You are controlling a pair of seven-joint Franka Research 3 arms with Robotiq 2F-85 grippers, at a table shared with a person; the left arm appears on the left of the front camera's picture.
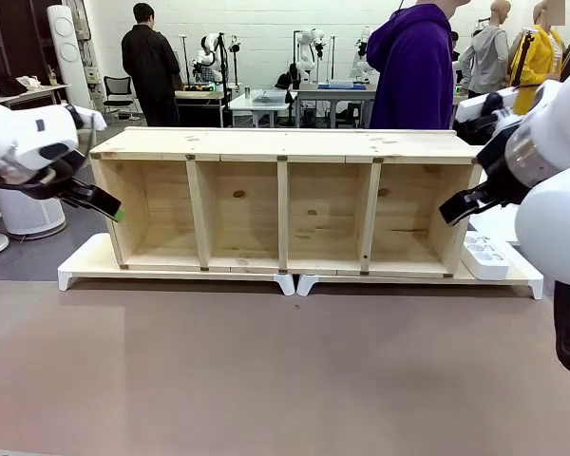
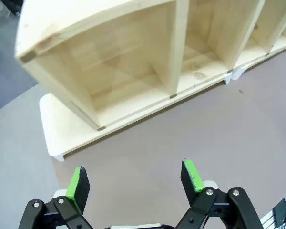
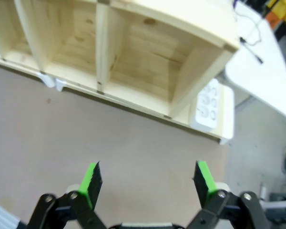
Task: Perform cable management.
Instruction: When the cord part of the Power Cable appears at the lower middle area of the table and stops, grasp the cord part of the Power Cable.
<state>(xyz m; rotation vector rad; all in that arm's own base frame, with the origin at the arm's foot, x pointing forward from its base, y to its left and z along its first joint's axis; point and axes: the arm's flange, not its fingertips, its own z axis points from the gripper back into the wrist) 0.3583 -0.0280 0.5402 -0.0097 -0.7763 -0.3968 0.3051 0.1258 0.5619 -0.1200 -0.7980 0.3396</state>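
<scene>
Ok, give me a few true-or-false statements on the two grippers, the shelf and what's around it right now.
1. The left gripper is shut. False: its fingers are spread wide with nothing between them.
2. The wooden shelf has four compartments open toward the robot. True.
3. The right gripper is open. True.
4. The white power strip sits inside the leftmost compartment. False: it sits on the white base, outside the shelf's right end.
5. A person in a purple top stands behind the shelf. True.
</scene>
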